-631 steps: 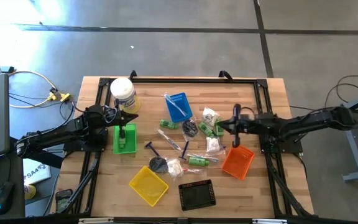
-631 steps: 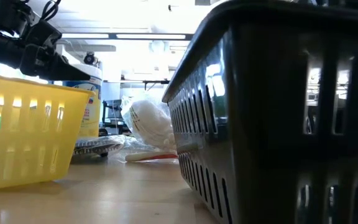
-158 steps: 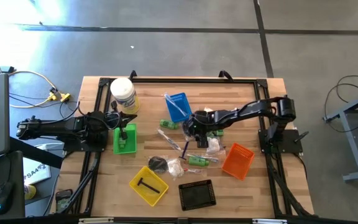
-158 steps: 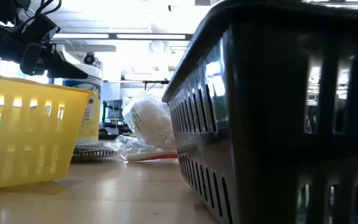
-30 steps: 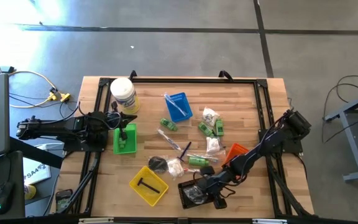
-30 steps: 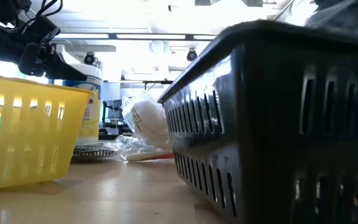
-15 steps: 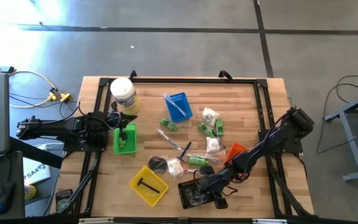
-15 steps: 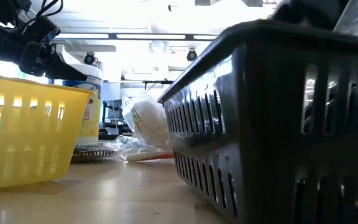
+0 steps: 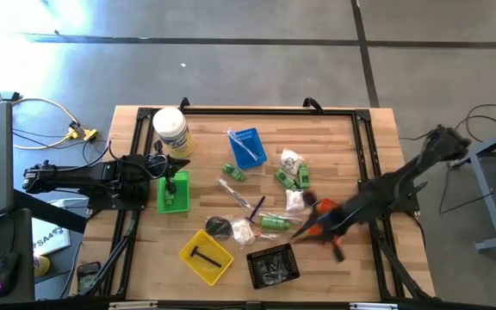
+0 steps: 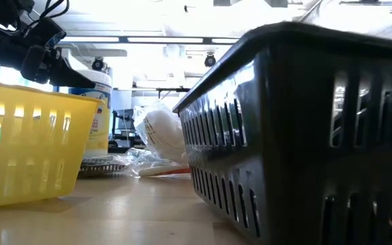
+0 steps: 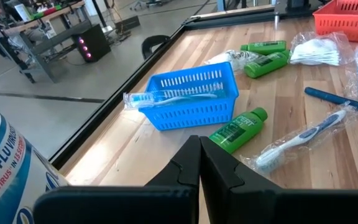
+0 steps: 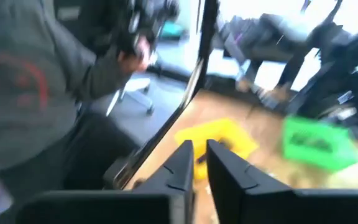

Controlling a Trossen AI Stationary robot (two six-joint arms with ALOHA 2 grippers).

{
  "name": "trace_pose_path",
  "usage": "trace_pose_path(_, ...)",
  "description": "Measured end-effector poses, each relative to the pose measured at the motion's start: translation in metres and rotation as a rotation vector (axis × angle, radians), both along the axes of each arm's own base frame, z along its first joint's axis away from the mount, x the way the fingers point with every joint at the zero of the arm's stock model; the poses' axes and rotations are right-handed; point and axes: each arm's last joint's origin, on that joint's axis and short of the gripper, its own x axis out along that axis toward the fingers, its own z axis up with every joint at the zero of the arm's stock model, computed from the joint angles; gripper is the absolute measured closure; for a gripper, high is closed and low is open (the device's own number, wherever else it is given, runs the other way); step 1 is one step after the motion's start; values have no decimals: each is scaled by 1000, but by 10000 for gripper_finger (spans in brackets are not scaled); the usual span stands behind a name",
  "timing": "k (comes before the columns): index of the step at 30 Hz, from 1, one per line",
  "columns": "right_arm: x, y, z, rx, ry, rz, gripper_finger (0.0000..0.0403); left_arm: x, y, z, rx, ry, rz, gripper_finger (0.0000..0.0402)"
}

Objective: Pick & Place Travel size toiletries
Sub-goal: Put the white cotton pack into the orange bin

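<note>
Empty, jaws near-closed, the right gripper [image 9: 300,231] leaves the black slotted plastic tray [image 9: 273,266]; next, back to its rest.

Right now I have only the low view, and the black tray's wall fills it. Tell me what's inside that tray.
Observer: The black tray holds a dark item in crinkly clear wrap.
Operator: Place the right arm for me.
Observer: The right end effector is off the black tray, over the table at the orange tray.
Operator: List what's loose by the blue tray.
Observer: A green bottle and a wrapped toothbrush lie on the table beside the blue tray.
</note>
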Motion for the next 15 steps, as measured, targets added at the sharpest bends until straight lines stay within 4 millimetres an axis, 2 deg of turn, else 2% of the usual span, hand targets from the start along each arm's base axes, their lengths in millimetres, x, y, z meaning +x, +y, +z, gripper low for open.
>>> trace_pose_path(3,-24,-24,10,48,-95,-33,395,0,0,0,1,0,0,402)
trace_pose_path(8,-63,-60,9,113,-260,-87,400,0,0,0,10,4,-2,402)
trace_pose_path(11,-83,-79,1,152,-304,-145,400,0,0,0,24,11,-5,402)
trace_pose_path(15,-103,-97,-19,187,-338,-219,400,0,0,0,24,11,-5,402)
